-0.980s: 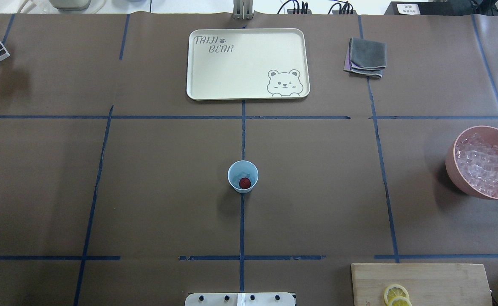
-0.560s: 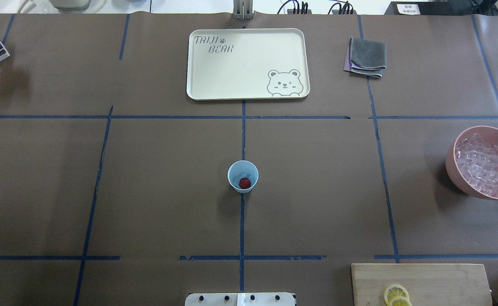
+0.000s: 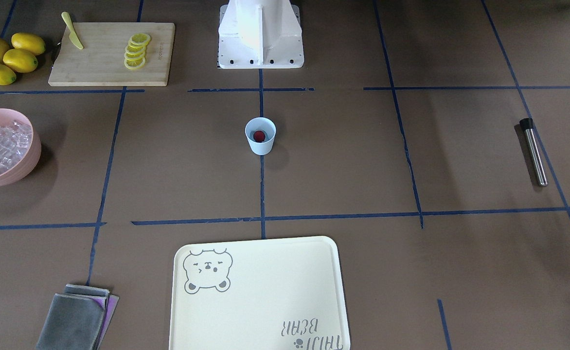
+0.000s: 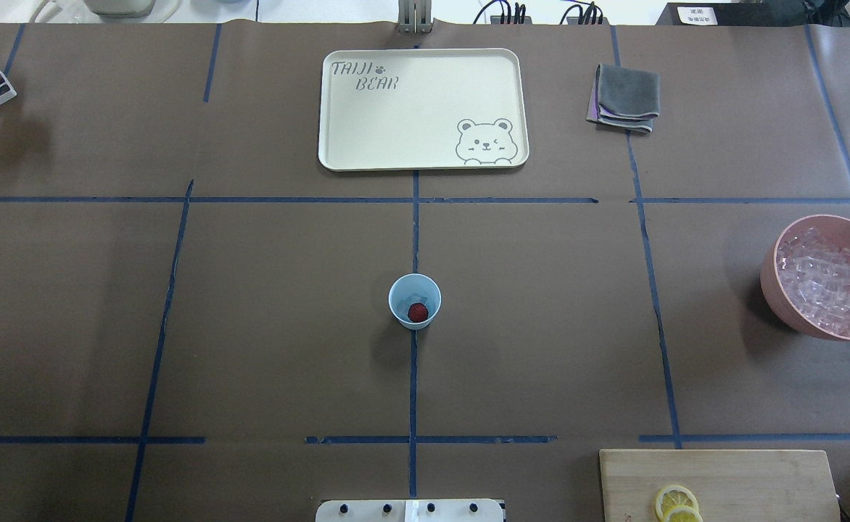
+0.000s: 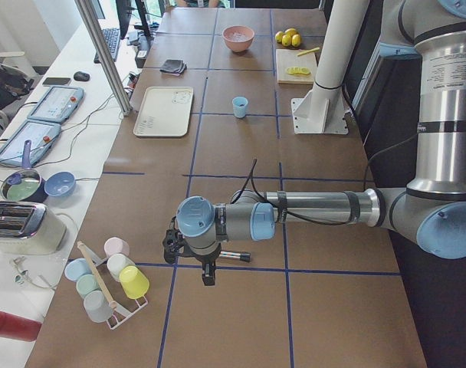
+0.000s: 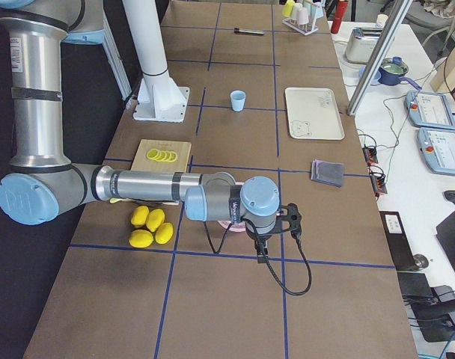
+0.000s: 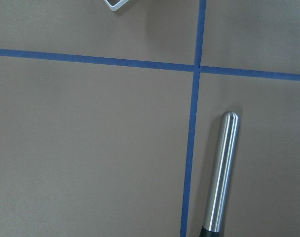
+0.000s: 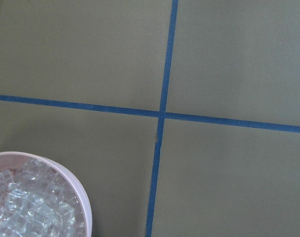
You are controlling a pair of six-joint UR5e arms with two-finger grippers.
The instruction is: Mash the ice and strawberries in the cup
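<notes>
At the left end of the bench (image 4: pixel 287 348), we see the left tool (image 5: pixel 208 277) hanging above a metal rod (image 7: pixel 221 165) that lies flat beside a blue tape line (image 7: pixel 192 148). We cannot tell whether that tool is wide or narrow (only the side camera catches it). Midway along stands the cup (image 4: pixel 398 299), upright, with the strawberry (image 4: pixel 418 312) at its bottom and pale bits beside it that we cannot make out. Beyond the cup lies a cream tray (image 4: pixel 396 123), and right of that a folded grey cloth (image 4: pixel 624 94). Further right, well apart from the cup, a pink bowl (image 4: pixel 769 286) holds a heap of ice (image 4: pixel 824 279). The right tool (image 6: pixel 258 253) hangs near that bowl, and again we cannot tell its opening.
</notes>
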